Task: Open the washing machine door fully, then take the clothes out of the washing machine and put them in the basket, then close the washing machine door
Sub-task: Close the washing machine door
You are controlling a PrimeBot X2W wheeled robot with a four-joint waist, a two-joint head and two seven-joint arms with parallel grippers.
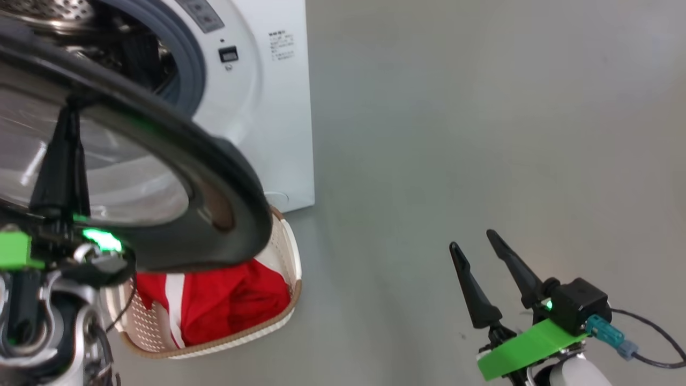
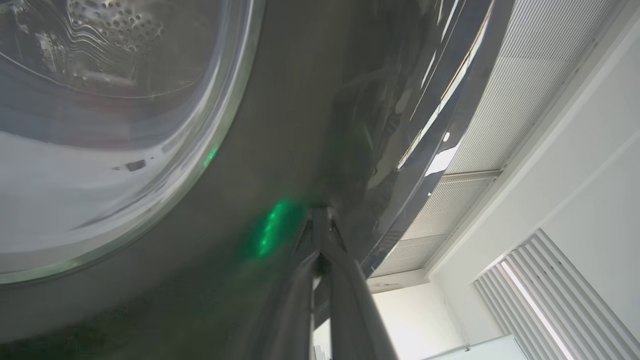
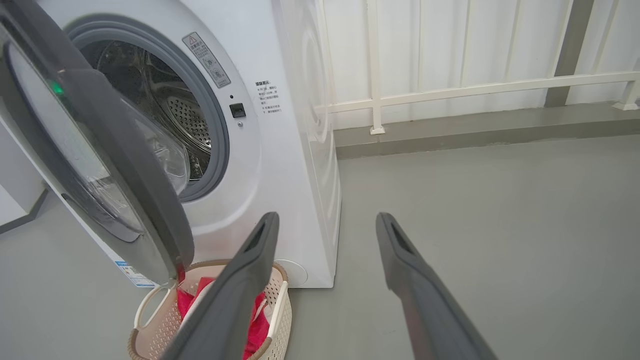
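Note:
The white washing machine (image 1: 273, 107) stands at the upper left with its steel drum (image 3: 185, 115) showing. Its door (image 1: 214, 155) hangs partly open, the black rim sweeping over the basket (image 1: 292, 268). The cream basket sits on the floor in front of the machine and holds the red clothes (image 1: 225, 300). My left gripper (image 1: 68, 104) is shut, fingers together. In the left wrist view its tips (image 2: 320, 212) press against the door's glossy black rim (image 2: 280, 125). My right gripper (image 1: 472, 239) stands open over bare floor to the right, holding nothing.
Grey floor (image 1: 482, 134) stretches wide to the right of the machine. A white railing (image 3: 475, 90) and a low grey kerb run along the back wall. A cable (image 1: 654, 343) trails from my right wrist.

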